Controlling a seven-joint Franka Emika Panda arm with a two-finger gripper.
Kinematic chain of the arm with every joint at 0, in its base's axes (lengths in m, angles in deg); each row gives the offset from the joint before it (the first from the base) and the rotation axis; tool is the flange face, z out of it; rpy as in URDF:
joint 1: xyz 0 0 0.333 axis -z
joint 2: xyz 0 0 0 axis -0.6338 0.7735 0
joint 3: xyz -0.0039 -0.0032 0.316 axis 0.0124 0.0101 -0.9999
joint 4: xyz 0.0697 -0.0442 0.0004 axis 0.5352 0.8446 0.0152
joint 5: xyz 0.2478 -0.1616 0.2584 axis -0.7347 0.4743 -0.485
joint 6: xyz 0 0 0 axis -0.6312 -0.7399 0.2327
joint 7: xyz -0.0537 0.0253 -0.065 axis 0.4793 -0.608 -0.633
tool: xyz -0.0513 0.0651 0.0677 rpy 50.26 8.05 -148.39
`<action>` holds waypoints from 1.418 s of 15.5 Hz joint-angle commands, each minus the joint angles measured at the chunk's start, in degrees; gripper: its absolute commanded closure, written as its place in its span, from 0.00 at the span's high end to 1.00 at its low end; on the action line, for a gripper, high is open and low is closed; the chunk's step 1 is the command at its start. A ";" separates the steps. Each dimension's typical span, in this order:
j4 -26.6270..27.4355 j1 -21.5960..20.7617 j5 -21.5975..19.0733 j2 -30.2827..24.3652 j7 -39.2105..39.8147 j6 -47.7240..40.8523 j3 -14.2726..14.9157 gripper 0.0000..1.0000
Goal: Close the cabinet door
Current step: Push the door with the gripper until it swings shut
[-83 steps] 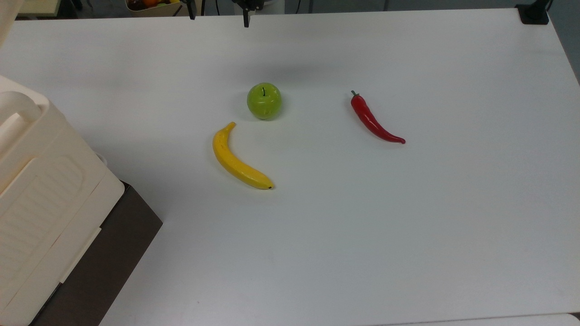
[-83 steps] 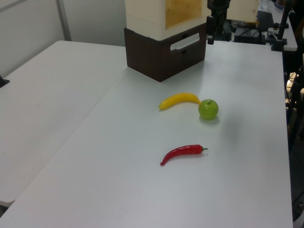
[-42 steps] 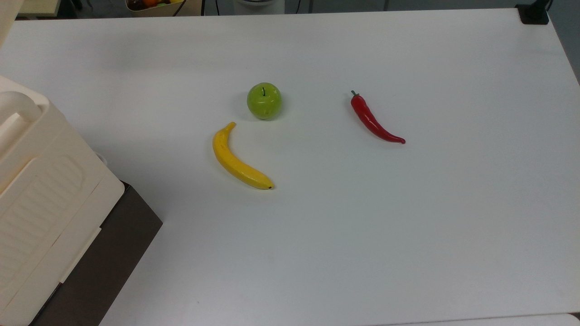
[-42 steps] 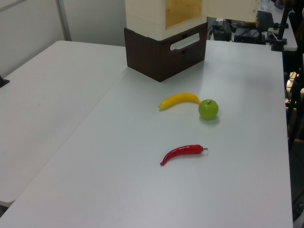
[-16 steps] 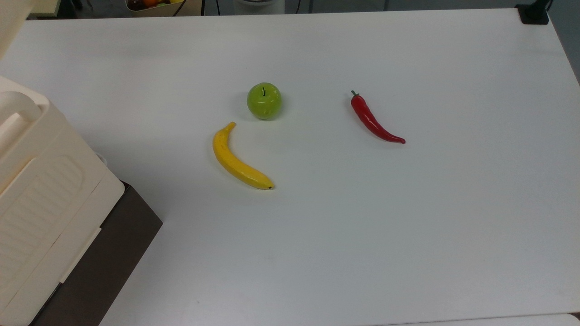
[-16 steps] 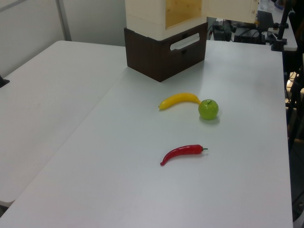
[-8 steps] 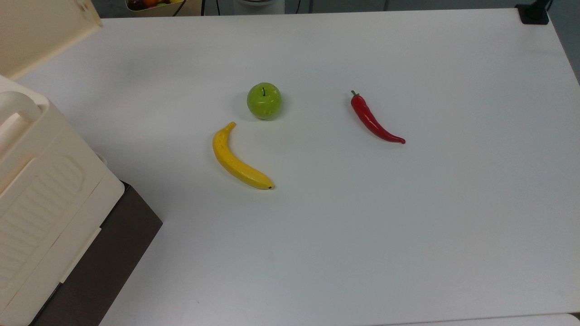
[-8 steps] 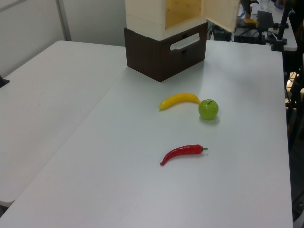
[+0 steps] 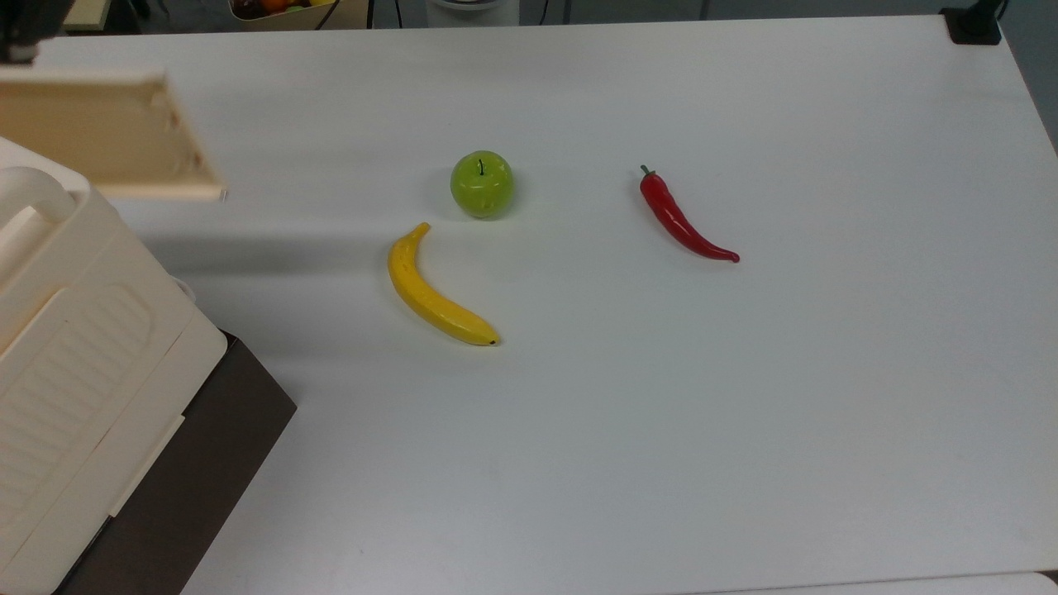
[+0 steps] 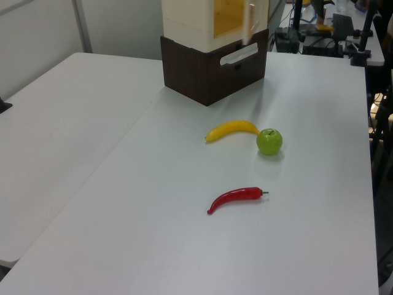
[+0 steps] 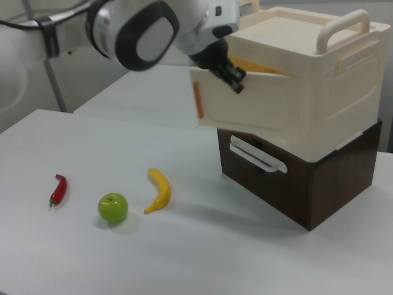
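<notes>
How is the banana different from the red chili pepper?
The banana is yellow, while the chili pepper is red with a small green stem. The banana is thicker and the chili pepper is thinner with a pointed tip. In the top view, the banana lies close below the green apple, and the chili pepper lies apart on the top view's right. Both are curved and lie flat on the white table.

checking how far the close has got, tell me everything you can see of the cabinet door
The cabinet door is a flat cream-beige plastic panel with a raised rim, the same colour as the cabinet. It is partly open, angled out from the cabinet's front, so the orange-lit inside shows. In the top view it juts out over the white table. In the right view the claw is against its outer face near the top.
</notes>
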 commanded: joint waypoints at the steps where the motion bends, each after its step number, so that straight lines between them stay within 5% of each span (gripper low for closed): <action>1: 0.00 0.06 -0.77 2.45 -2.45 9.27 0.09 0.00; 13: 2.02 -3.71 0.02 1.49 -2.19 7.02 0.09 0.00; 17: 2.11 -8.81 0.63 -1.67 -1.48 -5.97 0.09 0.01; 22: 2.37 -18.39 6.96 -4.05 0.53 -23.56 0.09 0.03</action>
